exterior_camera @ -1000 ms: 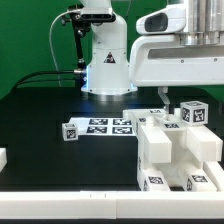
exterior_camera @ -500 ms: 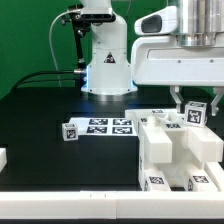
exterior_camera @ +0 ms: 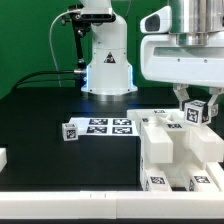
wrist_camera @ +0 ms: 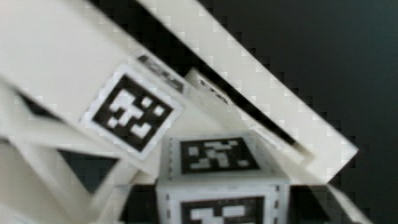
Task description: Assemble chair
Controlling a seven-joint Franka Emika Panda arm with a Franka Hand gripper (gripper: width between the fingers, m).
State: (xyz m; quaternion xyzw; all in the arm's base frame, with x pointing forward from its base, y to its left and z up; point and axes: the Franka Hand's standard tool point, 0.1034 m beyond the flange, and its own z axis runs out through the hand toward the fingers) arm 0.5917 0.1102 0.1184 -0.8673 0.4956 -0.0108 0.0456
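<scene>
Green backdrop behind; black tabletop [exterior_camera: 40, 125] below, carrying all items. Landmark for placement: the marker board [exterior_camera: 103, 127], lying flat at the tabletop's centre.

Item 1. Small white part [exterior_camera: 3, 158], cut off by the frame edge, well to the exterior view's left of the marker board and nearer the camera. Shape not determinable.

Item 2. Small tagged cube [exterior_camera: 70, 131], touching or just beside the marker board's left end in the exterior view.

Item 3. Robot base [exterior_camera: 106, 62], behind the marker board.

Item 4. Chair pieces [exterior_camera: 172, 150], clustered to the exterior view's right of the marker board and nearer the camera: chunky matte-white slabs and blocks, tagged. The long axis of the largest slab is judged to run from near the board toward the camera.

Item 5. Tagged block [exterior_camera: 194, 112], at the far side of the cluster, right of the marker board, slightly tilted. It is judged rigid, light and smooth, hence somewhat slippery; flat opposing faces are the best hold.

Item 6. Hand [exterior_camera: 192, 104], above the cluster, fingers narrowed about the tagged block and seemingly clamped on it. In the wrist view the block [wrist_camera: 217, 170] is seen close, against slanting white bars [wrist_camera: 267, 90].
</scene>
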